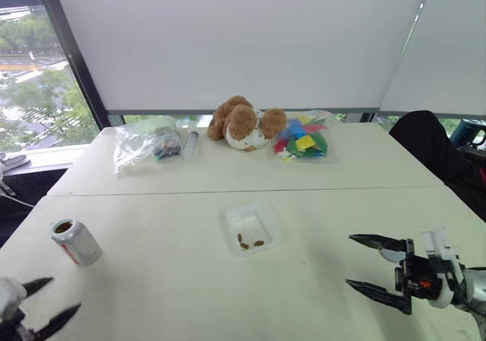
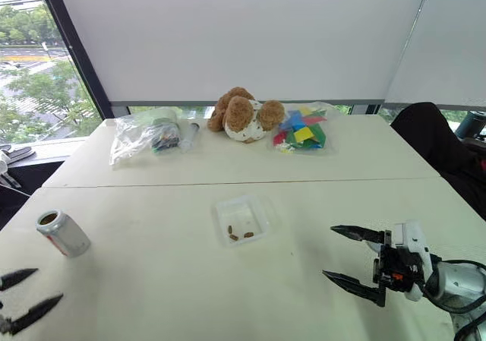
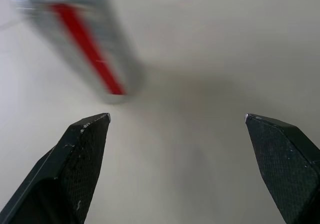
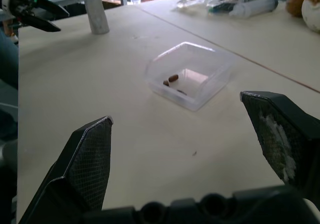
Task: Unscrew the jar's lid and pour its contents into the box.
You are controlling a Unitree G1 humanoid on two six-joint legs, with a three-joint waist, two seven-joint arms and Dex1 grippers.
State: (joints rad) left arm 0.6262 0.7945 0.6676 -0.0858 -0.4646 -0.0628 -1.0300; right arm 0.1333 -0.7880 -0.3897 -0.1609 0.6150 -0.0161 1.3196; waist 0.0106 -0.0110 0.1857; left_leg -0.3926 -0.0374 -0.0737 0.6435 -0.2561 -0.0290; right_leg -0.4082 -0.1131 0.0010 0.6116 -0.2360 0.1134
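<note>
Blurred silvery jar [image 3: 75, 39], its top cut off.

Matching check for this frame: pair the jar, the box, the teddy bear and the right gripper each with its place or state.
Things:
1. jar
2. box
3. teddy bear
4. right gripper

States:
A. at the table's far edge, between two clear bags
B. open, holding nothing
C. upright, lid off, near the left gripper
D. mid-table, a few brown pieces inside

Pairs: 1-C, 2-D, 3-A, 4-B
</note>
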